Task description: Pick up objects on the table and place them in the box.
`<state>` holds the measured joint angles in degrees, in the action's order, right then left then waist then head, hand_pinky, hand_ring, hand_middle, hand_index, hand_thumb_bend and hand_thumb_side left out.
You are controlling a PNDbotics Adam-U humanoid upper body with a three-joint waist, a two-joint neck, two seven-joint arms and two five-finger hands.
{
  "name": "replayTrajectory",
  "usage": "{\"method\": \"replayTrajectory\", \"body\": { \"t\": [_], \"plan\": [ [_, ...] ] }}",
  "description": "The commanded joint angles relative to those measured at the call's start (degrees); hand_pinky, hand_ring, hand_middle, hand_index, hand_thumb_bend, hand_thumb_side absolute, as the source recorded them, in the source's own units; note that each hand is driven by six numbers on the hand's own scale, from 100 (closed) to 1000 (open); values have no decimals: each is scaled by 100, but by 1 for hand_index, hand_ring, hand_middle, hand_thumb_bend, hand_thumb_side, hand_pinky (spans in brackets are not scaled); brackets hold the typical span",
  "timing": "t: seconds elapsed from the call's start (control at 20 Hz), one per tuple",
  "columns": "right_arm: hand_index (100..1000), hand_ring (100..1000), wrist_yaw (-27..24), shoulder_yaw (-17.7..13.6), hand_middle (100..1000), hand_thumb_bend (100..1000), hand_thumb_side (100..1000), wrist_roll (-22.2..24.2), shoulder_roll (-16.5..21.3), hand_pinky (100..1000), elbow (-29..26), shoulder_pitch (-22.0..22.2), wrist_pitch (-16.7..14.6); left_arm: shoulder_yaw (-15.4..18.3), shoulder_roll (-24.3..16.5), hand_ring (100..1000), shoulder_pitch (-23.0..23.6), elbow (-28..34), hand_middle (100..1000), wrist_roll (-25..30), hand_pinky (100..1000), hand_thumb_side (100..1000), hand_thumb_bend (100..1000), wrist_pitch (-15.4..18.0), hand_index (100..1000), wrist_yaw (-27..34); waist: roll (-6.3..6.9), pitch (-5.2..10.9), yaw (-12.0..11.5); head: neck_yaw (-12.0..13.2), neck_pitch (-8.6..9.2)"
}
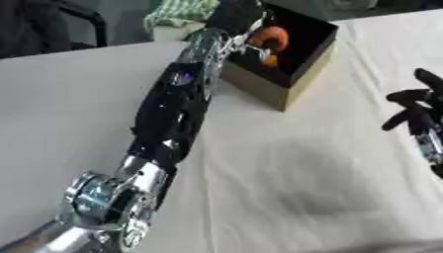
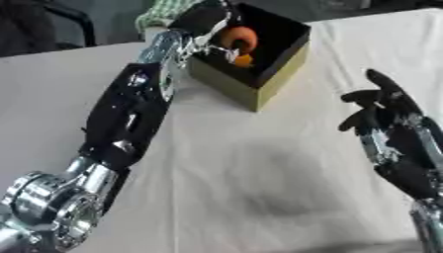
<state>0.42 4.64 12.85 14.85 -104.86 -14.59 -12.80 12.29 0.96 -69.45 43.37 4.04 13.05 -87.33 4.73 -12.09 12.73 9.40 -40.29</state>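
Note:
My left arm stretches up the table to the box (image 1: 304, 65), a tan box with a black inside standing at the far middle. My left hand (image 1: 235, 17) is over the box's left rim, its fingers curled round an orange rounded object (image 1: 270, 37) held inside the opening. A smaller orange-yellow piece (image 1: 271, 60) shows just below it in the box. My right hand (image 2: 385, 106) hovers open at the right edge, fingers up, apart from the box.
A white cloth (image 2: 259, 173) covers the table. A green checked cloth (image 1: 177, 14) lies behind the box at the far edge. A dark chair (image 1: 52, 24) stands beyond the table at the far left.

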Motion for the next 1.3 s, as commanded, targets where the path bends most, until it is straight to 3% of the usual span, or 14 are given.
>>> {"method": "replayTrajectory", "body": {
  "t": [0.05, 0.2, 0.3, 0.5, 0.65, 0.75, 0.9, 1.1, 1.3],
  "plan": [
    [1000, 536, -14, -9, 719, 100, 544, 17, 26, 966, -58, -59, -8, 53, -107, 626, -104, 23, 679, -25, 688, 171, 213, -8, 811, 25, -41, 79, -6, -9, 38],
    [1000, 536, -14, -11, 719, 100, 544, 18, 24, 966, -58, -58, -9, 29, -134, 694, -109, 46, 753, -38, 734, 319, 322, 143, 861, 123, -47, 78, -18, -15, 38],
    [1000, 536, -14, -13, 720, 100, 543, 18, 24, 966, -59, -58, -10, 17, -158, 728, -114, 84, 788, -51, 750, 463, 417, 262, 886, 246, -51, 79, -27, -16, 38],
    [1000, 536, -16, -21, 719, 100, 543, 15, 23, 966, -61, -59, -11, -8, -237, 751, -149, 241, 813, -111, 768, 570, 480, 401, 897, 535, -56, 84, -58, -34, 44],
    [1000, 536, -17, -30, 719, 100, 542, 9, 21, 966, -62, -57, -11, -42, -319, 756, -188, 396, 829, -149, 772, 584, 483, 493, 903, 800, -58, 92, -81, -47, 43],
    [1000, 536, -18, -35, 719, 100, 542, 6, 19, 966, -63, -57, -11, -63, -386, 752, -207, 509, 827, -145, 770, 577, 464, 546, 902, 986, -61, 96, -95, -59, 43],
    [1000, 536, -17, -44, 719, 100, 542, 1, 14, 966, -61, -51, -10, -21, -453, 710, -191, 726, 773, -196, 748, 538, 352, 615, 874, 1267, -70, 100, -125, -67, 39],
    [1000, 536, -23, -61, 719, 100, 542, -12, 5, 966, -64, -48, -12, 58, -586, 678, -93, 1054, 728, -392, 731, 522, 109, 829, 846, 1636, -95, 107, -182, -99, 41],
    [1000, 536, -32, -84, 720, 100, 542, -33, 3, 966, -72, -42, -10, -35, -812, 669, 225, 1540, 704, -726, 724, 528, 100, 1162, 833, 1990, -112, 107, -277, -125, 40]
  ]
}}
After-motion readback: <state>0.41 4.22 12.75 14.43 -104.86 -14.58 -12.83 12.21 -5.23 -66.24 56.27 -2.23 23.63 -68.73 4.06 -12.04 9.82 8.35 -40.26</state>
